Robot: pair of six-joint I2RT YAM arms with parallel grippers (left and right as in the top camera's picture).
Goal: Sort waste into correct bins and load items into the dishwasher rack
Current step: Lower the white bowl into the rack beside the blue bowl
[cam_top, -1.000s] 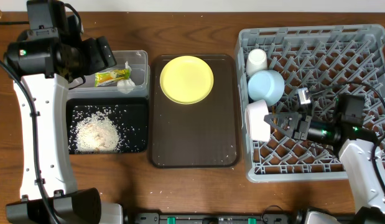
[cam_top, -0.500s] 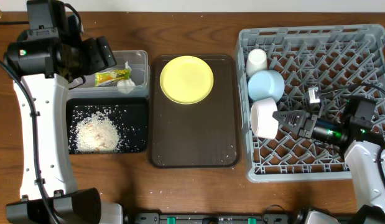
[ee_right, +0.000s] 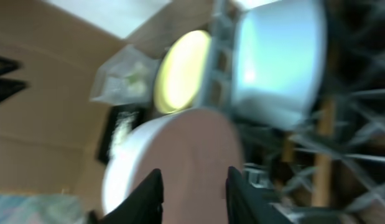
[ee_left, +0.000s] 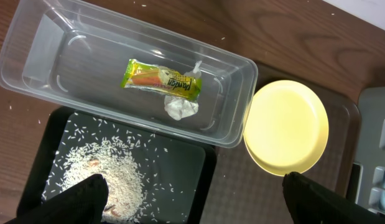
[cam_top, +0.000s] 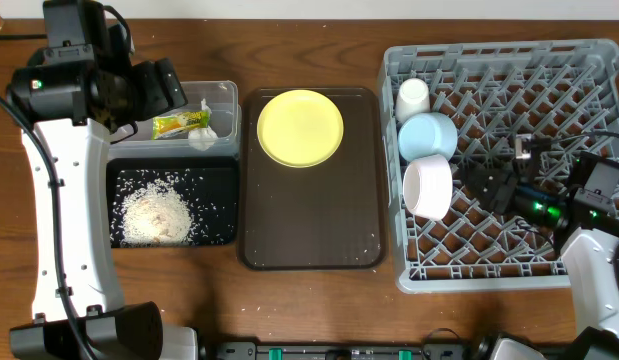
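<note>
**Overhead.** The white-pinkish bowl (cam_top: 428, 187) now lies on its side among the pegs at the left edge of the dishwasher rack (cam_top: 509, 52), just below the light blue bowl (cam_top: 427, 138). A second ago my right jaws were at its rim. They have since let go and backed off to the right, and a clear gap now separates them from the bowl. The bowl has settled a little to the right of where it was held. The small white cup (cam_top: 413, 99) stands in the rack's far left corner. The yellow plate (cam_top: 300, 127) sits alone on the brown serving tray (cam_top: 309, 225) on the counter (cam_top: 309, 300). My left arm (cam_top: 64, 190) has not moved and hangs over the bins.

**Left wrist.** The snack wrapper (ee_left: 162, 81) and the crumpled tissue (ee_left: 181, 107) lie together in the clear tub (ee_left: 30, 68). The rice (ee_left: 111, 177) is spread in the black tray (ee_left: 198, 168) beside it. The left jaws are spread wide and empty, with one tip showing at each lower corner.

**Right wrist.** The picture is smeared with motion. The right jaws are parted with nothing between them, and the released bowl fills the foreground beyond them.

**What it means.** I judge the bowl loaded and the waste sorted, apart from a few stray grains on the brown tray. That leaves the plate as the one item I can see outside the rack. I cannot find the chopsticks in any view.
</note>
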